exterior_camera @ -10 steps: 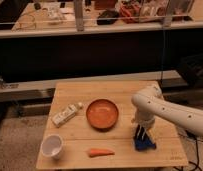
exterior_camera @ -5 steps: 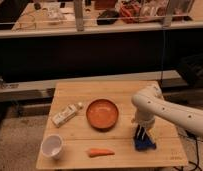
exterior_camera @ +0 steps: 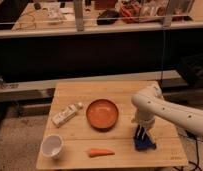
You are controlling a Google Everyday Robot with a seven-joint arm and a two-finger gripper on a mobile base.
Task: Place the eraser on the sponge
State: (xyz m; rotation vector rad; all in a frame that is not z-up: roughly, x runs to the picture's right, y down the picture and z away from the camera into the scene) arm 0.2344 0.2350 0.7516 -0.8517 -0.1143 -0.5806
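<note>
**Nothing has moved: end effector parked over the blue block**

Nothing on the worktop (exterior_camera: 120, 90) has shifted over the last second, and the arm holds the same pose. I can't pick out a separate eraser anywhere. The small, soft-looking blue block (exterior_camera: 144, 145) at the worktop's front right is, I'd judge, the sponge. It lies directly beneath the dark end effector (exterior_camera: 140, 133), touching it or nearly so. The eraser may be hidden between them. Whether the end effector is open, closed or gripping something, I cannot tell. The white, curved robot arm (exterior_camera: 165, 110) comes in from the right. The round orange bowl (exterior_camera: 102, 113) and the orange carrot (exterior_camera: 100, 152) lie well apart, to the left.
</note>
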